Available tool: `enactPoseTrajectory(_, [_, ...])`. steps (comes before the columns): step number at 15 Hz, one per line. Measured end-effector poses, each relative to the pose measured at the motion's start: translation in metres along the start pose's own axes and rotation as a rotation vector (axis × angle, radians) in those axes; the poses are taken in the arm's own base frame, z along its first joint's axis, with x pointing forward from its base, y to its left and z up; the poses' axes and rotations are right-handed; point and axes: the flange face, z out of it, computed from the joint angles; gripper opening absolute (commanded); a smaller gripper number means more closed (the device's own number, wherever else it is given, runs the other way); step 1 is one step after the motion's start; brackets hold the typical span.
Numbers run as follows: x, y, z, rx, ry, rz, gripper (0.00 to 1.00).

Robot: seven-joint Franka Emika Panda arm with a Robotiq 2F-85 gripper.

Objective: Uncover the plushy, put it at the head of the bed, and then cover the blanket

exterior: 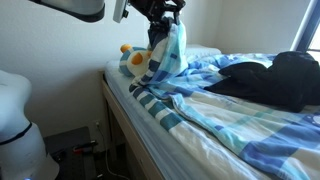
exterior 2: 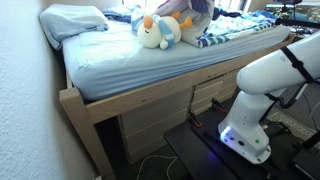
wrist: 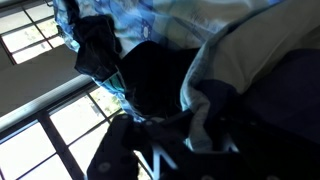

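The plushy (exterior: 134, 60), white with yellow-orange parts, lies uncovered on the bed (exterior: 116, 118) near its side edge. It also shows in an exterior view as the plushy (exterior 2: 156, 33) on the pale sheet. Just above and beside it my gripper (exterior: 163, 28) is shut on a fold of the blue striped blanket (exterior: 215, 105), which hangs lifted from the jaws. In the wrist view the blanket (wrist: 215, 70) shares the frame with a bright window and a strip of cloth runs between the dark fingers (wrist: 150, 150). The gripper itself is visible in an exterior view, above the blanket (exterior 2: 215, 35).
A white pillow (exterior 2: 72, 20) lies at the head of the bed. A black bundle of fabric (exterior: 275, 78) rests on the blanket farther along. The robot's white base (exterior 2: 262, 100) stands on a black platform beside the wooden frame (exterior 2: 150, 100). A wall runs along the bed's far side.
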Motion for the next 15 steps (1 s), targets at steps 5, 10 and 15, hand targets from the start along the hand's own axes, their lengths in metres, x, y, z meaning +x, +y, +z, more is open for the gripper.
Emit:
enactPoseTrajectory(5, [0.023,0.006,0.025,0.015,0.005,0.064,0.03])
enactPoseTrajectory(10, [0.036,0.012,0.061,0.019,-0.031,0.125,0.03])
enactPoseTrajectory(15, [0.04,0.033,0.088,-0.015,-0.068,0.226,0.03])
